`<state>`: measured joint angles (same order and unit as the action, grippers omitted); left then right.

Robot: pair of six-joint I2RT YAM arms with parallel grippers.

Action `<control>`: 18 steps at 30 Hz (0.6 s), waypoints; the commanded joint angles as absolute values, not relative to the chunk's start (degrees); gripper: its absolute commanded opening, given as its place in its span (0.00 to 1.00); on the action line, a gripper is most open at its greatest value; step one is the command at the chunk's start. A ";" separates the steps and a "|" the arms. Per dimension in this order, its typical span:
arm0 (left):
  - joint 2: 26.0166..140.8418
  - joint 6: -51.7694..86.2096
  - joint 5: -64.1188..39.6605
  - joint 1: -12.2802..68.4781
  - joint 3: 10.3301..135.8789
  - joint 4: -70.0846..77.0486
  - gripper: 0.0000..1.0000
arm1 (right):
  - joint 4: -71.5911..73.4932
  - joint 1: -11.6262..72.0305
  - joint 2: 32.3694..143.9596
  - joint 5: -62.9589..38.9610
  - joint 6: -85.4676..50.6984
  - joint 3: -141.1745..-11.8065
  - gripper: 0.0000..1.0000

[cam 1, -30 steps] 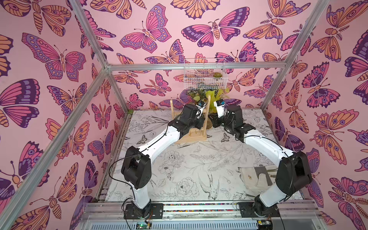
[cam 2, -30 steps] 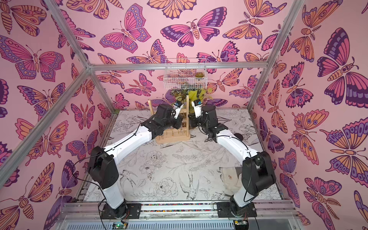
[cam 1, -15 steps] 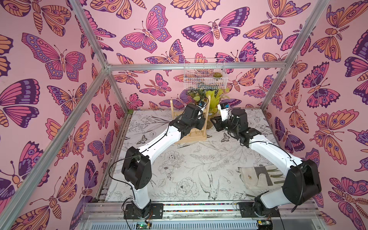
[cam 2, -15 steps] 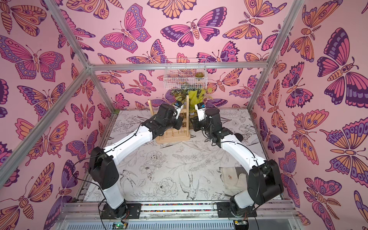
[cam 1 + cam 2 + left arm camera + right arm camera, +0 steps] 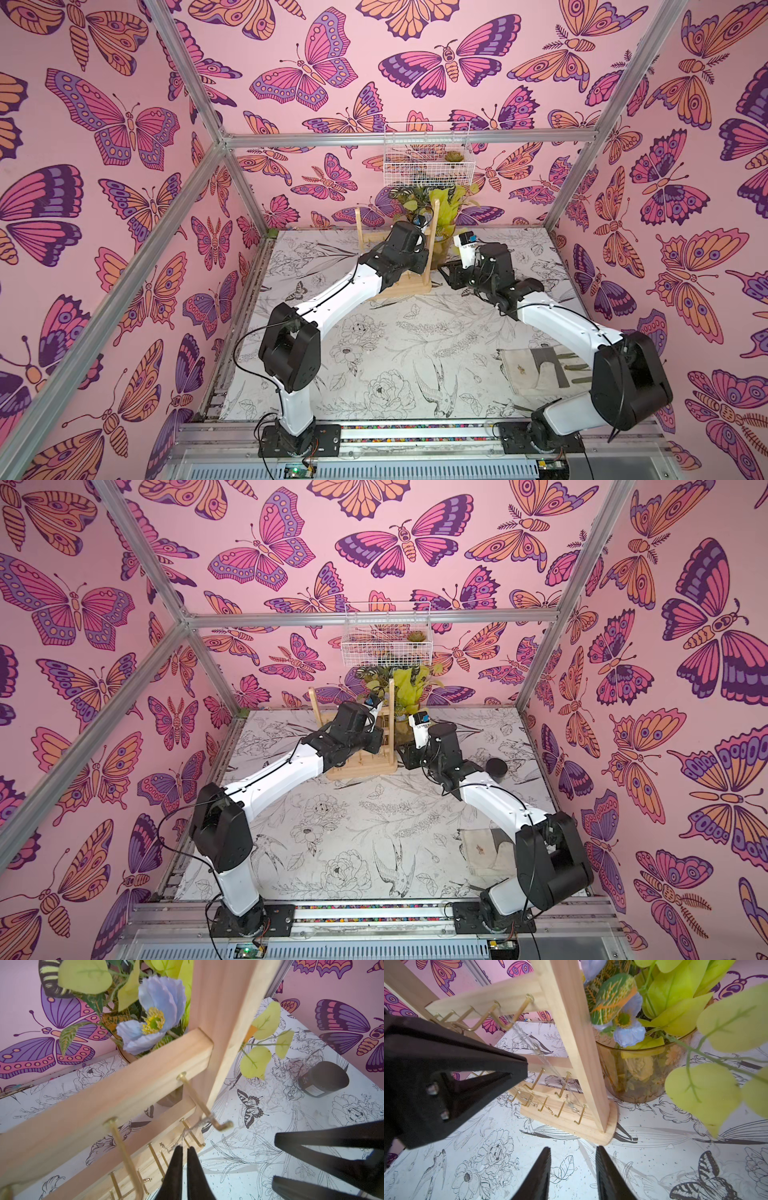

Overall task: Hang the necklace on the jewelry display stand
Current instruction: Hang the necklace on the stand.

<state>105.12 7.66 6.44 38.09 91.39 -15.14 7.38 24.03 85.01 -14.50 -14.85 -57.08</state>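
tinker42: Flower-print tabletop (image 5: pixel 508 1147), butterfly walls, usual setup. What's seen at the left gripper (image 5: pixel 185 1148)?

gearloose: Jaws are nearly closed, just a sliver left between them. The necklace (image 5: pixel 199 1124) hangs clear of the tips. It isn't pinched.

tinker42: And outward from there?

gearloose: It hangs straight down from the end hook (image 5: pixel 195 1095) on the top bar of the stand (image 5: pixel 124 1088), the hook next to the post, and it's draped over that. So the long axis is straight down from the hook.

tinker42: Right gripper (image 5: pixel 573 1148)?

gearloose: Held partly open, nothing in it, at about the left one's height past that post, not touching the necklace. Left is clearly nearer. Probably only a back-off is needed, so nothing gets dragged over the hook's upturned end.
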 commanded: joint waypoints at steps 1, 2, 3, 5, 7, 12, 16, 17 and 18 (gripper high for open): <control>105.41 9.07 8.45 38.44 90.07 -15.34 0.10 | 11.11 23.66 85.68 -16.52 -15.99 -56.98 0.39; 105.25 9.37 8.82 38.47 89.56 -14.84 0.10 | 11.83 23.66 85.86 -16.49 -16.11 -56.72 0.39; 105.12 9.54 9.16 38.49 88.88 -14.16 0.09 | 12.54 23.69 86.04 -16.51 -16.15 -56.41 0.39; 104.86 10.04 9.61 38.41 87.89 -13.14 0.07 | 13.17 23.65 86.46 -16.59 -16.26 -56.08 0.39; 104.52 10.48 10.02 38.42 86.96 -12.39 0.07 | 12.96 23.68 86.74 -17.09 -16.07 -56.00 0.39; 102.20 12.15 8.46 38.54 84.27 -11.55 0.12 | 13.17 23.65 86.81 -16.95 -16.00 -54.97 0.39; 99.10 13.12 4.46 38.69 80.44 -10.35 0.19 | 13.94 23.64 87.84 -17.44 -15.85 -54.24 0.40; 98.29 13.25 3.93 38.80 79.65 -10.46 0.20 | 14.26 23.65 87.99 -17.97 -15.90 -54.06 0.40; 97.67 13.57 3.78 38.89 78.91 -10.45 0.21 | 14.71 23.71 88.22 -18.53 -15.89 -53.86 0.40</control>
